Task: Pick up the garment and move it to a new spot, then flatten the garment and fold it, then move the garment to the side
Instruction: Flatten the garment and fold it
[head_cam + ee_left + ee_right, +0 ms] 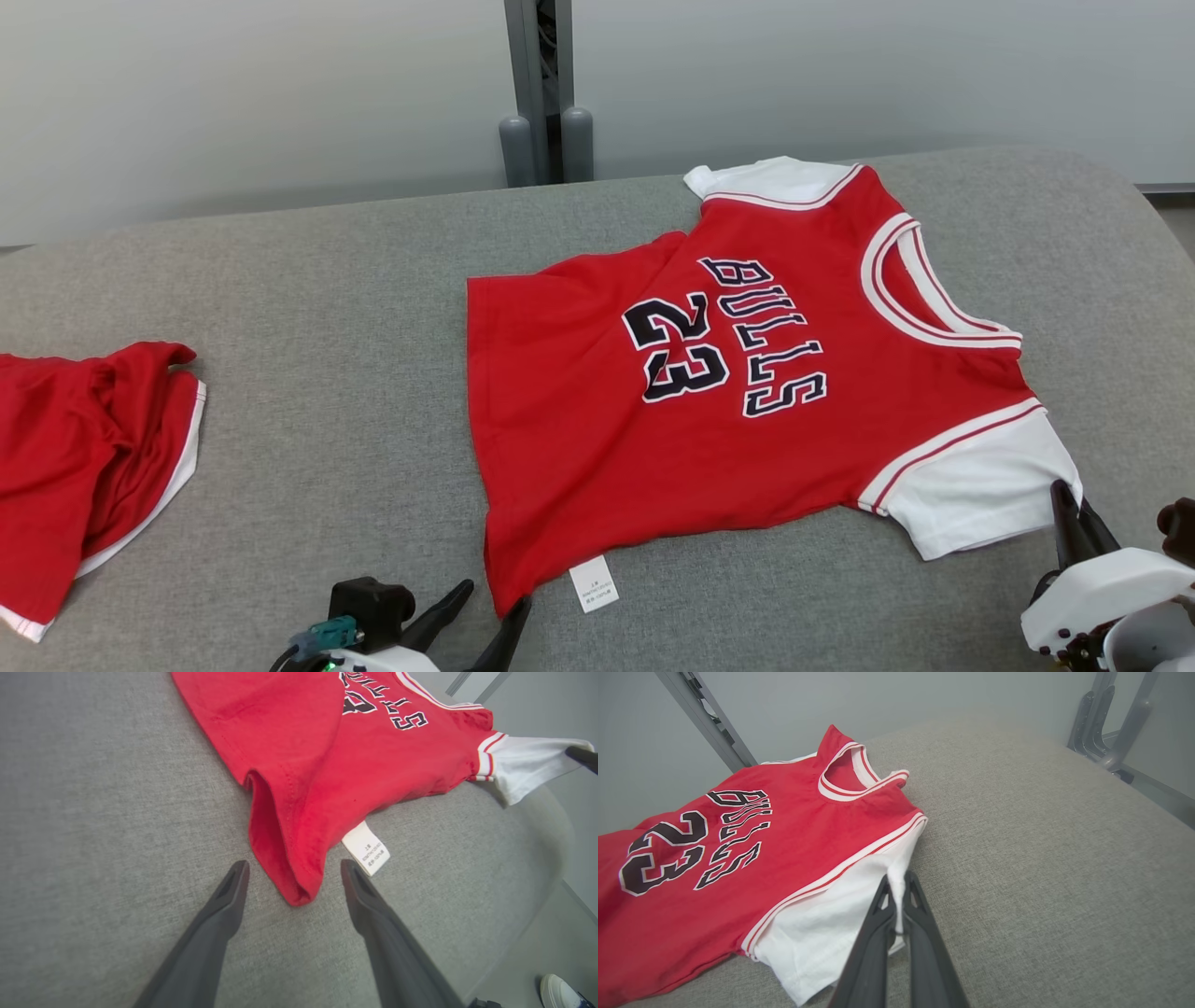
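Note:
The garment [747, 373] is a red jersey with white sleeves and black "BULLS 23" lettering, spread face up on the grey padded table [327, 308]. My left gripper [485, 607] is open at the near edge, its fingers standing either side of the jersey's near hem corner [294, 877], beside a white care label [366, 848]. My right gripper [897, 882] is shut on the edge of the near white sleeve [831, 924]; in the head view it sits at the lower right [1064, 509] against that sleeve [980, 485].
A second red garment with white trim [84, 467] lies bunched at the table's left edge. A grey post [544, 93] stands behind the table against a pale wall. A person's shoe [560, 993] is on the floor beyond the table edge.

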Motion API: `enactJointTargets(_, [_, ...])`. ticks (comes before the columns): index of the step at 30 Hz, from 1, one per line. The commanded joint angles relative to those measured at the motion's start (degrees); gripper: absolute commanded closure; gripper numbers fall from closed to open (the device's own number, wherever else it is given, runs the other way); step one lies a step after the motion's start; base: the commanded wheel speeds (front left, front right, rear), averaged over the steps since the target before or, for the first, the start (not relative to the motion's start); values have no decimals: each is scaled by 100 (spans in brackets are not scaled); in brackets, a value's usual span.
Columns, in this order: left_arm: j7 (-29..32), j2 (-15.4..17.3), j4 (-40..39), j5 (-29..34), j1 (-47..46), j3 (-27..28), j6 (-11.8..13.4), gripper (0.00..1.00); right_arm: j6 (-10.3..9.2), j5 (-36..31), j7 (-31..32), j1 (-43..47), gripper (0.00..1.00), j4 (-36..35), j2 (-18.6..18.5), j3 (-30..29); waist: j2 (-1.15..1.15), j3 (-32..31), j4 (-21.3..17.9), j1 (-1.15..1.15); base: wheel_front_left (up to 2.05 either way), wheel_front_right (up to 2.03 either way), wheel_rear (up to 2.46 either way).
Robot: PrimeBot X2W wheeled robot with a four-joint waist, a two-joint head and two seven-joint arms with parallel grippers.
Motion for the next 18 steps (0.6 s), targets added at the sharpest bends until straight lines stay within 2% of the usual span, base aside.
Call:
enactJointTargets(1, [3, -33, 64, -108, -146, 4, -4, 0, 1, 24, -15, -21, 100, -38, -27, 26, 0, 49, -34, 0, 0, 0, 0])
enactJointTargets(18, [15, -221, 746, -124, -523, -309, 9, 0, 1, 60, -93, -186, 100, 67, -26, 276, 0, 207, -217, 0, 0, 0, 0])
